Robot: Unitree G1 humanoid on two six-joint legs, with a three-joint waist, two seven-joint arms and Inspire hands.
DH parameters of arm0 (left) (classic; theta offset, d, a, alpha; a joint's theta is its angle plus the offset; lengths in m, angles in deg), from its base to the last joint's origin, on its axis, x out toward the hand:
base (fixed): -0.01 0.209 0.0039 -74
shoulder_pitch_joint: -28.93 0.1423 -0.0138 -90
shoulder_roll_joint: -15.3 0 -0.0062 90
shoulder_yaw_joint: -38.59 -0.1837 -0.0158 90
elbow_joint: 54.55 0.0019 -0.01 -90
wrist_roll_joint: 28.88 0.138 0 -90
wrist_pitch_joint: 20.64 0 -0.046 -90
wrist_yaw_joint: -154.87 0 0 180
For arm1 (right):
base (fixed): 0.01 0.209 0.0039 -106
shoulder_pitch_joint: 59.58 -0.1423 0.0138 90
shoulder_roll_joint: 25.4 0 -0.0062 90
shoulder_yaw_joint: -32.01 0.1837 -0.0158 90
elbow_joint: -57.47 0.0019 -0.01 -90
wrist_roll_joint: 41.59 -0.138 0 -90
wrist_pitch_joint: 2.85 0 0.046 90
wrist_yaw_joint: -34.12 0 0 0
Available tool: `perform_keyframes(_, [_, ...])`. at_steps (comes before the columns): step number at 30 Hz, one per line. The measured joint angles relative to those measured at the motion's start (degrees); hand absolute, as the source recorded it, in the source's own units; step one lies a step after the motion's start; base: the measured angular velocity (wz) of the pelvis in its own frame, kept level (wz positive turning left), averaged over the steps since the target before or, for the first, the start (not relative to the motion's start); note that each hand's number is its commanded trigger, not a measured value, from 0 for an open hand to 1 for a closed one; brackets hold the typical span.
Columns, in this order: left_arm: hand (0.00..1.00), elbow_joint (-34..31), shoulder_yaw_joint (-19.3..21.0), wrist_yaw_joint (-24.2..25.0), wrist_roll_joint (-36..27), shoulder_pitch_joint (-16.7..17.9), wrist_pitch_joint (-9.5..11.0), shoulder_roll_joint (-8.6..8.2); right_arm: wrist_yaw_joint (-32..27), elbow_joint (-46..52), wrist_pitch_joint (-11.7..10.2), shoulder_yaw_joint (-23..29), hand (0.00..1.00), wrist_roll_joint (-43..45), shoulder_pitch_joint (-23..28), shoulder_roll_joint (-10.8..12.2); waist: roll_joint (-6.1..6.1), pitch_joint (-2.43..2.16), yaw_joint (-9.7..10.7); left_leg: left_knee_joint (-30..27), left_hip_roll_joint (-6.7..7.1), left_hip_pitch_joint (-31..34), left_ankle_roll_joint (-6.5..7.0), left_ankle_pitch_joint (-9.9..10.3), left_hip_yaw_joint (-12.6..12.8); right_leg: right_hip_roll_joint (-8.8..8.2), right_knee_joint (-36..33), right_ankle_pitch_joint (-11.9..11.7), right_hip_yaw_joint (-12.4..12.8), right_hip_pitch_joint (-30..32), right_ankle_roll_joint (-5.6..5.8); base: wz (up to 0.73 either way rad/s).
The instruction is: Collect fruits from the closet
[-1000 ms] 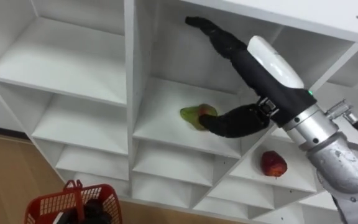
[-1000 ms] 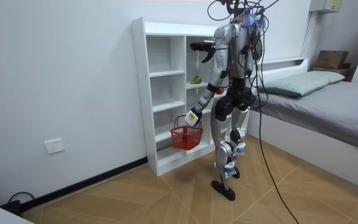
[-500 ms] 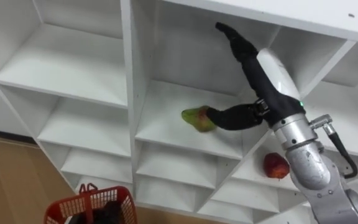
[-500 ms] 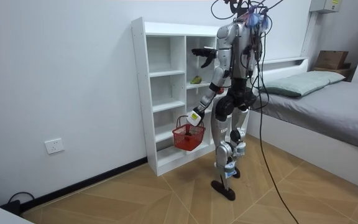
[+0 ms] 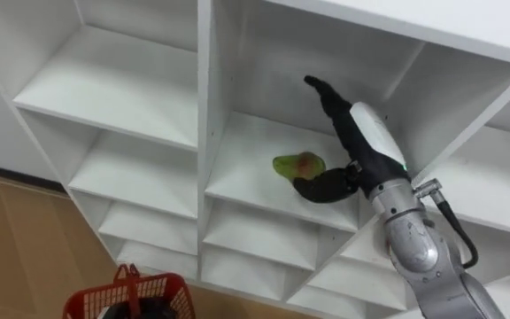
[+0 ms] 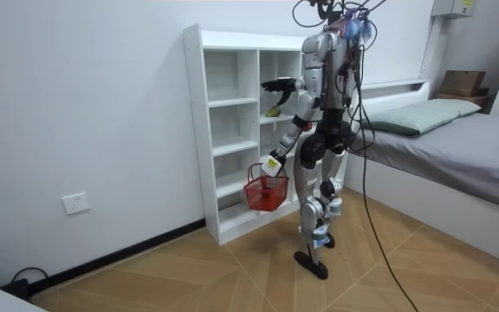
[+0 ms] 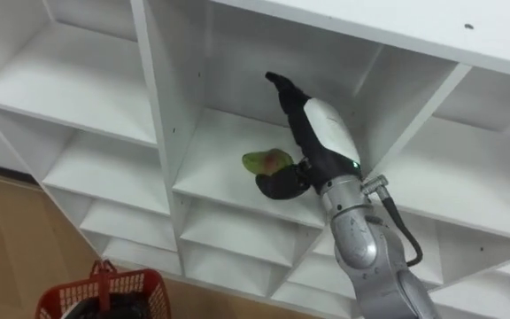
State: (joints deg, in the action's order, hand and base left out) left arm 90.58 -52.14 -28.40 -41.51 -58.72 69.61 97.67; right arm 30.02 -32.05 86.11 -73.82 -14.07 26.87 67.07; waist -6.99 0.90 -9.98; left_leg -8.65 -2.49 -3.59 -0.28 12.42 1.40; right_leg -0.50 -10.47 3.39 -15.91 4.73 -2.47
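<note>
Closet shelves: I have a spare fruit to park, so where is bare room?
The left column's shelves are bare. The middle shelf is crowded at its right, where the right hand flanks the green fruit; its strip along the left divider is free.

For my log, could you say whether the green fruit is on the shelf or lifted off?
On the shelf: the green fruit rests on its board, and the right hand beside it is open, not closed round it.
</note>
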Motion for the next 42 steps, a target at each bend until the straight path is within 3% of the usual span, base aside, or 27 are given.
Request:
perform_keyframes(11, [1.0,-1.21,-0.69,-0.1,0.04,-0.22,-0.36,0.16,-0.05,-3.56,1.14,-3.37,0.0,-1.03,-2.55,0.44,0.02,0.01,-0.46,-0.03,0.01,-0.1,0.02,-0.01,-1.17,-0.27,-0.04,0.24,-1.42,-0.51,0.14,0.06])
perform_keyframes(16, [1.0,-1.17,-1.84,-0.3,2.28,-0.22,-1.49,0.01,-0.53,-7.1,2.27,-3.37,0.0,-2.63,-4.48,2.79,0.02,0.02,-1.01,-0.01,0.06,0.13,0.01,0.0,-1.8,-0.36,-0.05,0.24,-1.79,-0.68,0.14,0.05])
perform_keyframes(23, [1.0,-3.06,-2.17,-0.84,2.33,-0.11,-3.48,-0.15,-4.36,-7.74,2.45,-3.29,0.0,-2.16,-5.52,2.81,0.14,0.1,-1.46,-0.56,0.25,0.87,0.01,0.0,-3.15,-0.66,-0.02,0.49,-2.83,-0.85,0.29,0.1])
perform_keyframes(29, [1.0,-4.96,-3.49,-0.02,2.23,0.04,-4.16,-1.12,-8.78,-13.89,3.69,-3.31,0.0,1.8,-8.9,2.96,0.82,0.57,-1.99,-0.61,0.27,0.93,0.01,0.0,-3.11,-0.67,-0.04,0.6,-2.77,-0.88,0.33,0.01])
perform_keyframes(34, [1.0,-4.47,-3.97,0.87,3.09,-0.01,-4.86,-1.8,-10.22,-16.38,4.89,-3.31,0.0,5.03,-8.91,3.92,0.84,0.58,-2.4,-0.61,0.26,1.07,0.01,0.0,-3.13,-0.67,-0.05,0.86,-2.85,-0.76,0.29,0.0])
perform_keyframes(42, [1.0,-4.44,-3.98,1.53,3.77,-0.01,-5.95,-1.92,-13.0,-16.81,5.08,-3.34,0.0,6.73,-8.91,4.21,0.79,0.52,-2.93,-0.94,0.27,1.17,0.02,0.0,-3.14,-0.84,-0.13,0.94,-3.29,-0.78,0.42,0.0])
